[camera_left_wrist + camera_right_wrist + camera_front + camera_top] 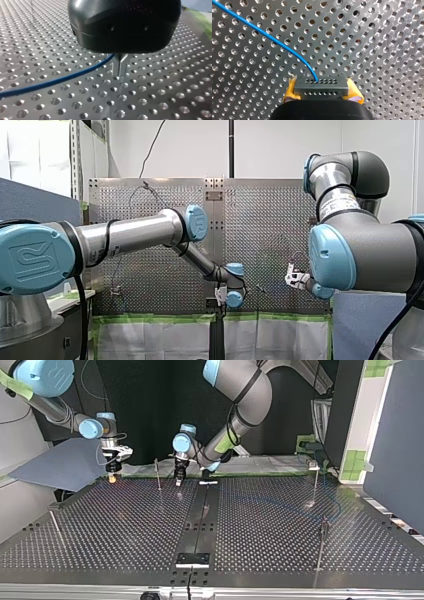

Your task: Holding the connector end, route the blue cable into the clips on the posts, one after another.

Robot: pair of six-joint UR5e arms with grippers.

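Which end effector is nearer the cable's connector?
Right. My right end effector holds the connector between its yellow pads; my left end effector grips the blue cable further along.

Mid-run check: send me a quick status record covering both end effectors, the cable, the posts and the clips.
left end effector: shut on the blue cable, close above the table
right end effector: shut on the connector
cable path: leaves the connector and curves away over the table
posts: thin, upright, apart from both end effectors
clips: too small to tell whether any holds cable
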